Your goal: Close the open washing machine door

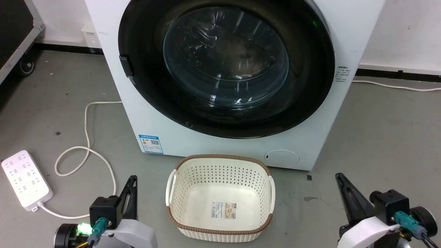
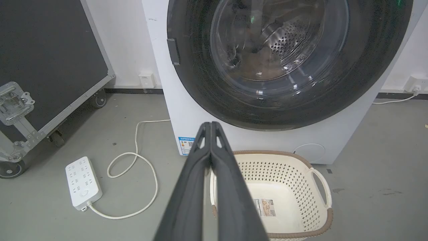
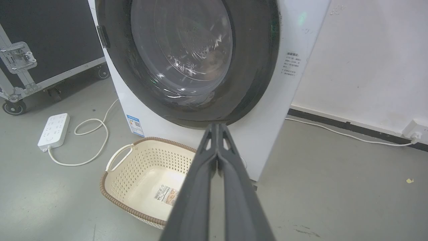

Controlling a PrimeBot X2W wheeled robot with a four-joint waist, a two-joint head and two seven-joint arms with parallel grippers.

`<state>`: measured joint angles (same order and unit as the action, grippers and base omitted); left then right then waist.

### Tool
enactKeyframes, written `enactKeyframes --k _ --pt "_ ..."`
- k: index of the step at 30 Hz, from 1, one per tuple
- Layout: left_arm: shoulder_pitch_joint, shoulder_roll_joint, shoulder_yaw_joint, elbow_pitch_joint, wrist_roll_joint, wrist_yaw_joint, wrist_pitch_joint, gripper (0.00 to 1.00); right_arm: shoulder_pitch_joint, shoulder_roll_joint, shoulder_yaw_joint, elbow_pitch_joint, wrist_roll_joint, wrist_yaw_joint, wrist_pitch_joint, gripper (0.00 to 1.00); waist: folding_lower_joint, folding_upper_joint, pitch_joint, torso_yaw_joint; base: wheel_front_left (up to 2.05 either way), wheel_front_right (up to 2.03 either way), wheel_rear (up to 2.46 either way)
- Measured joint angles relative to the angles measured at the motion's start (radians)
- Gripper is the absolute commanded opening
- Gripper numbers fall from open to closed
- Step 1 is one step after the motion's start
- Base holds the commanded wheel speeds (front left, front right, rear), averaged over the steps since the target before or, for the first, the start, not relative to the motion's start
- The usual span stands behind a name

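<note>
While our left gripper and right gripper hang low with their fingers pressed together, holding nothing, we see a cream basket on the grey floor between them. Beyond it, the washing machine door lies flat against the white machine, touching neither gripper.

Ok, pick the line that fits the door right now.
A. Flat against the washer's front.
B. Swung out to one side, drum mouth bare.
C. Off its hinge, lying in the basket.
A: the door has its black rim lying flat against the white front of the washer in the head view and both wrist views, with no gap visible.
</note>
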<state>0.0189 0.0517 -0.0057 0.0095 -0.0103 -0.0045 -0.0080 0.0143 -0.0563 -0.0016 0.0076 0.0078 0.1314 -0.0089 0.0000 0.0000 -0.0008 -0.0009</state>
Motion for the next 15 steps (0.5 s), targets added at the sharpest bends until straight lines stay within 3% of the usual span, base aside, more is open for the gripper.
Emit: enactKeyframes --k 15 --pt "-0.004 -0.001 0.004 -0.005 0.008 0.002 0.008 0.0 0.0 0.001 0.002 -0.002 -0.003 0.0 0.008 0.0 0.0 0.0 0.001 0.001 0.0 0.0 0.0"
